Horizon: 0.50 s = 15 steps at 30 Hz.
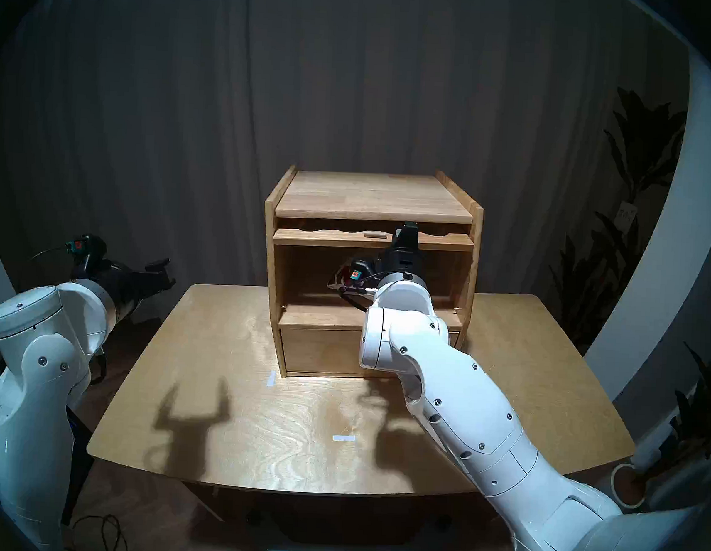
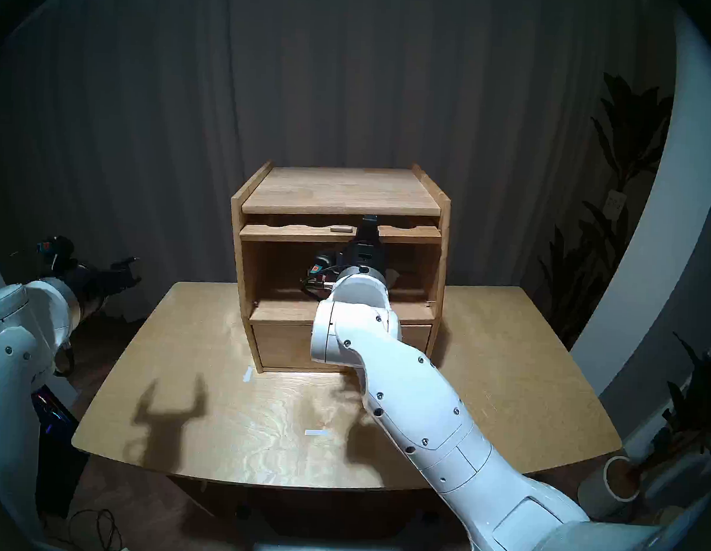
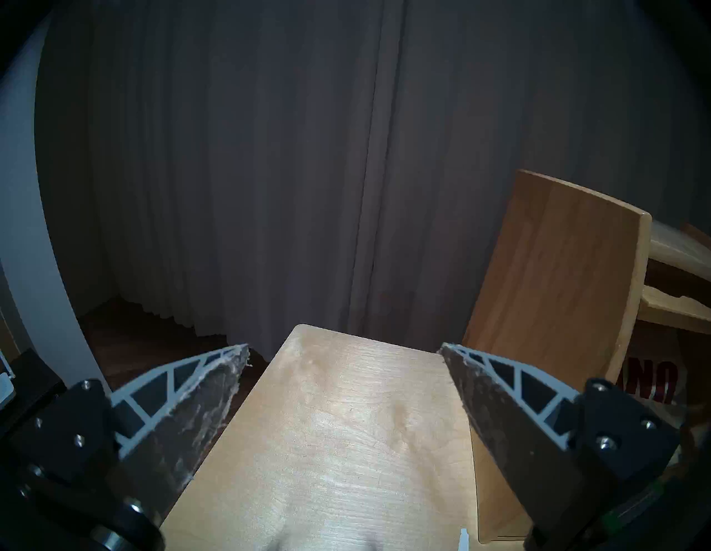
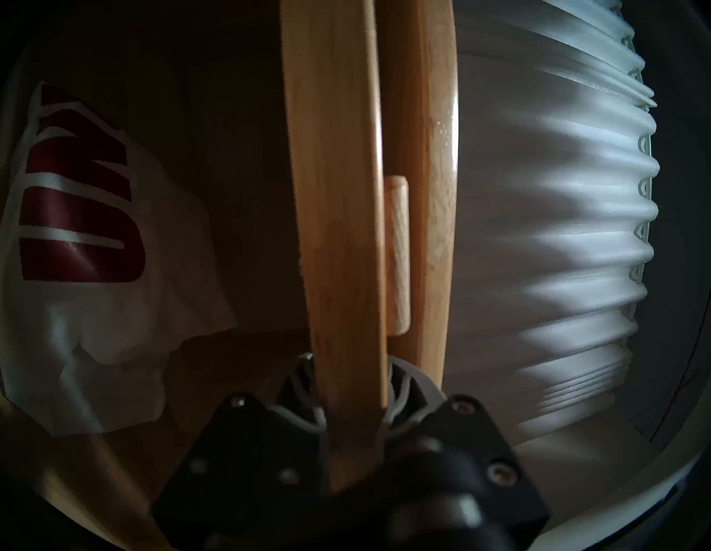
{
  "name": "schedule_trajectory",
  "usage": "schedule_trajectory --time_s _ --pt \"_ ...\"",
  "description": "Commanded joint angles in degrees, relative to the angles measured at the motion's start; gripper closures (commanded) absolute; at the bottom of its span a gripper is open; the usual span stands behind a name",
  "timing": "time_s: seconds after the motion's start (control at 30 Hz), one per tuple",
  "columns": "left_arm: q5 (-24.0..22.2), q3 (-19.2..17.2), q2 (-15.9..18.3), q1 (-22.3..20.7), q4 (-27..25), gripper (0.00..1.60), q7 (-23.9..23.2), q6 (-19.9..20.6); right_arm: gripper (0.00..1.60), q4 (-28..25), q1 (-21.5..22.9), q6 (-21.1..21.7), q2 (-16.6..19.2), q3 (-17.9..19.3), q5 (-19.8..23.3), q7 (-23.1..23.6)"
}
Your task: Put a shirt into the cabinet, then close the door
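Note:
The light-brown wooden cabinet (image 1: 373, 196) (image 2: 341, 191) stands at the table's back, upper compartment open. Its door (image 1: 331, 237) (image 4: 338, 192) lies flat and raised just under the top board, peg knob (image 1: 375, 234) (image 4: 398, 254) showing. My right gripper (image 1: 406, 230) (image 4: 352, 369) is shut on the door's front edge. The white shirt (image 4: 77, 231) with dark-red letters lies inside the compartment; a strip of the shirt (image 3: 654, 379) peeks past the cabinet's side (image 3: 558, 288). My left gripper (image 1: 161, 270) (image 3: 344, 350) hangs open and empty off the table's left side.
The drawer front (image 1: 318, 348) below is shut. The wooden table (image 1: 257, 427) carries two white tape marks (image 1: 344, 438) (image 1: 271, 378). A dark curtain hangs behind, plants (image 1: 634, 199) stand at the right, and my right forearm crosses in front of the cabinet.

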Motion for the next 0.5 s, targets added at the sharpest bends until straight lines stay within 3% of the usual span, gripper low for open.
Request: schedule_trajectory --time_s 0.0,0.47 --pt "0.2 -0.4 -0.1 -0.2 -0.8 0.0 0.1 -0.3 1.6 -3.1 -0.1 0.8 0.2 -1.0 -1.8 1.0" --pt "0.3 -0.4 -0.1 -0.2 -0.8 0.0 0.0 -0.3 1.6 -7.4 -1.6 2.1 3.5 -2.4 -5.7 5.1"
